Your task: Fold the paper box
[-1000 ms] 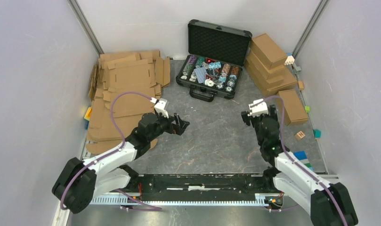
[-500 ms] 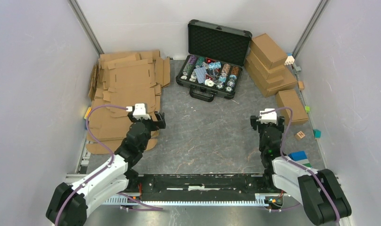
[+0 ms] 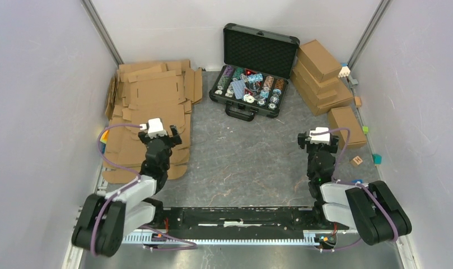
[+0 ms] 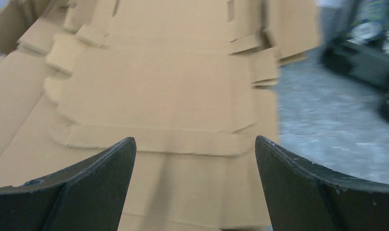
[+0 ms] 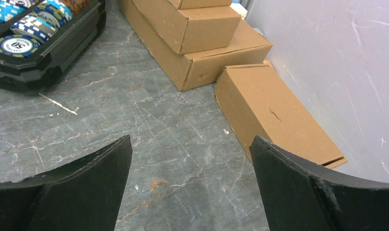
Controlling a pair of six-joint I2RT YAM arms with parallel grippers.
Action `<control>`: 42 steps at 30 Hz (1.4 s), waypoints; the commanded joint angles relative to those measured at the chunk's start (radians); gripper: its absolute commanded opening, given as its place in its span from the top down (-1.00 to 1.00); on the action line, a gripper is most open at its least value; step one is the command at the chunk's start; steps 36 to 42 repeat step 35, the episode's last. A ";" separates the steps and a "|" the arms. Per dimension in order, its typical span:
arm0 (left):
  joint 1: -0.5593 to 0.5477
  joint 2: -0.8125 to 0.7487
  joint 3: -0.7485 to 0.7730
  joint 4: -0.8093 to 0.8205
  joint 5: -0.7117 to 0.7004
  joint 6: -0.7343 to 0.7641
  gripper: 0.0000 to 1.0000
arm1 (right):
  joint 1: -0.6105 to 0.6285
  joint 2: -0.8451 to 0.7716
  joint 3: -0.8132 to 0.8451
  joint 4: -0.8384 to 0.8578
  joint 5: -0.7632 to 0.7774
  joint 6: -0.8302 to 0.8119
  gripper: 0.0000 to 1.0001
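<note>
Above the stack of flat cardboard sheets (image 3: 129, 154) at the desk's (image 3: 241, 162) left side, the left tool (image 4: 194, 139) hung wide apart and empty over the unfolded paper box (image 4: 158, 96); the right tool (image 5: 190, 138), equally spread, held nothing.

Even, soft overhead light; motion blur throughout the left wrist view.

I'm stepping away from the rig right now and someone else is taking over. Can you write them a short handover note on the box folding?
Left hand: open, empty, above the flat sheets stacked on the left.
Right hand: open, empty, over bare table near the folded boxes on the right.
Done: no sheet taken yet.
Left: grab one sheet, fold it into a box.
</note>
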 commanded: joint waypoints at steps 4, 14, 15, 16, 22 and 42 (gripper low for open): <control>0.202 0.239 0.023 0.226 0.253 0.061 -0.92 | 0.002 0.295 -0.202 0.630 0.109 -0.105 -0.96; 0.380 0.482 -0.006 0.529 0.501 0.000 -0.81 | -0.024 0.227 -0.160 0.426 0.068 -0.052 -0.96; 0.365 0.439 0.052 0.365 0.489 0.023 -0.83 | -0.024 0.225 -0.156 0.411 0.067 -0.049 -0.96; 0.335 0.458 0.062 0.368 0.432 0.036 -0.94 | -0.024 0.224 -0.156 0.407 0.068 -0.048 -0.96; 0.323 0.467 0.065 0.381 0.476 0.064 -1.00 | -0.025 0.224 -0.157 0.412 0.068 -0.048 -0.96; 0.319 0.469 0.080 0.355 0.468 0.085 -1.00 | -0.024 0.225 -0.158 0.412 0.067 -0.048 -0.96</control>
